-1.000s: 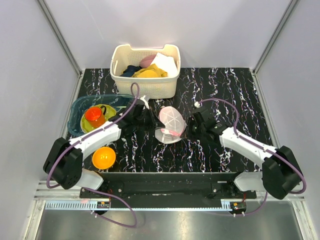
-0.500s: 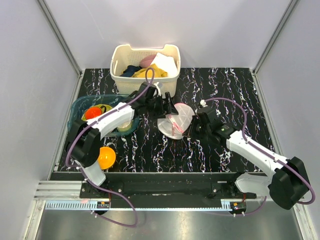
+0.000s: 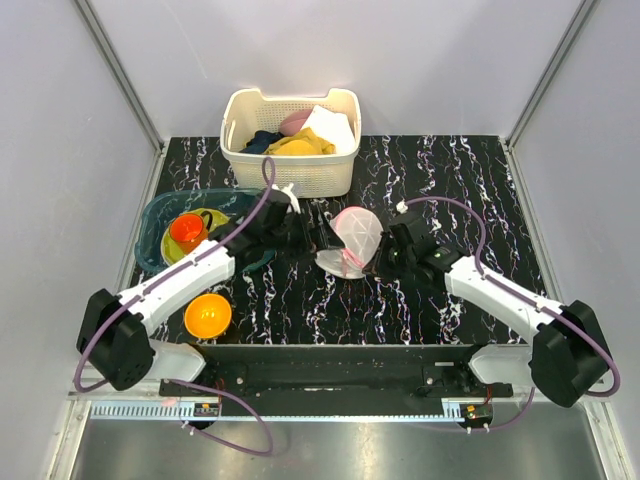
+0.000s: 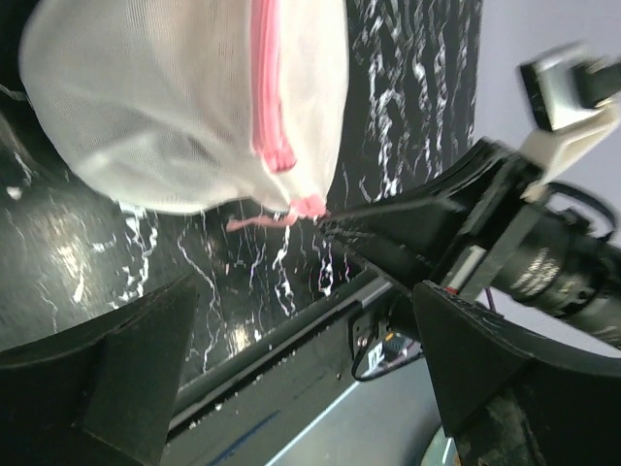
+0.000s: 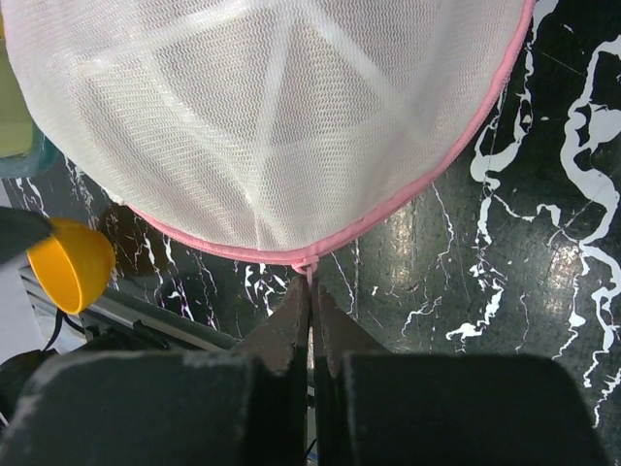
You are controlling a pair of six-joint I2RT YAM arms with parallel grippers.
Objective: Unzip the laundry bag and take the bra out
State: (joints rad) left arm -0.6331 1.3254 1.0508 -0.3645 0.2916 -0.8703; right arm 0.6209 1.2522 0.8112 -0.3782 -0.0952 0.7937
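Biggest thing first: we've got a black marble-look surface (image 3: pixel 450 170) with a white slatted basket (image 3: pixel 290 175) of clothes at the back. A teal tub (image 3: pixel 160 215) sits on the left with a red-orange cup (image 3: pixel 186 230) in it.

The laundry bag (image 3: pixel 352 238) is about mid-surface, right between the two claws and a bit in front of the basket. It's a round domed thing in see-through white mesh with a pink rim, and it's tipped up on edge rather than lying flat. From the right wrist we see its dome (image 5: pixel 272 126) filling the view, with pale ribs fanning out under the mesh. From the left wrist the pink zip runs down the side of the bag (image 4: pixel 165 107). We can't tell how far it's unzipped.

An orange bowl (image 3: pixel 207 315) sits near the front left.

The right claw (image 5: pixel 310 291) has its fingers squeezed together on the little pink zip pull (image 5: pixel 309 264) at the rim. The left claw (image 4: pixel 306 291) has its fingers spread wide with nothing in them, just beside the bag.
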